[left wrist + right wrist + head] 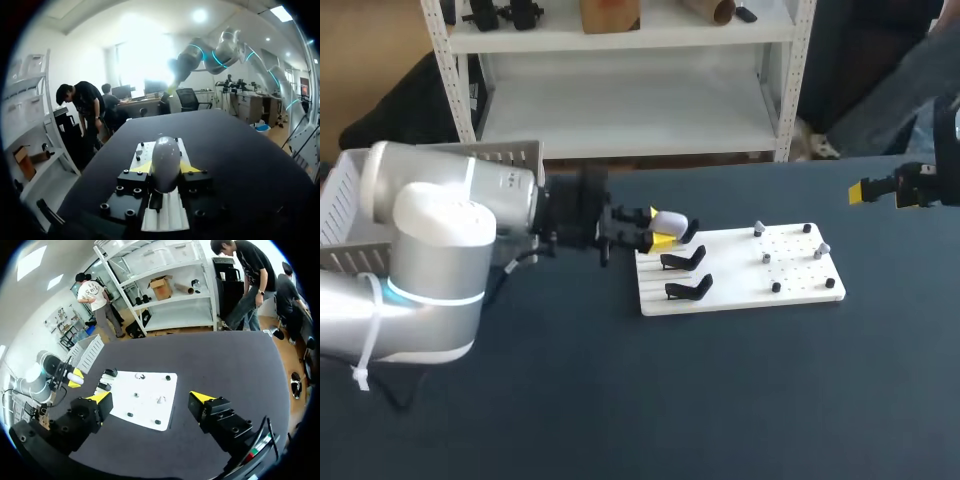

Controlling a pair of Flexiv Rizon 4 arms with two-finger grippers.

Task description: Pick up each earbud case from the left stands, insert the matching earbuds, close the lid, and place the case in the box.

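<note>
- the left arm (430, 270) comes in from the left, low over the dark worktop (620, 400), its wrist held level and pointing toward the middle.
- ahead of it a white board (740, 278) lies flat on the worktop; three black stands (683, 260) sit on its left part, one behind the other.
- the left jaws are drawn in narrow on the white earbud case (669, 221), over the board's far left corner, just past the nearer two stands.
- in the left wrist view the rounded case (166, 161) sits squarely between the yellow tips (143, 167), one pressed to each flank, with the board (160, 220) under it.
- whether the case rests on a third stand or hangs just above it cannot be told.
- small pieces (767, 258) dot the board's right half, too small to make out.
- a white slatted box (342, 205) stands behind the left arm at the worktop's left edge.
- farthest off, the right arm (925, 185) hangs at the right edge, well apart from the board; the right jaws are spread wide, their yellow fingertips (101, 397) far apart above the worktop, the board (142, 400) lying ahead of them.
</note>
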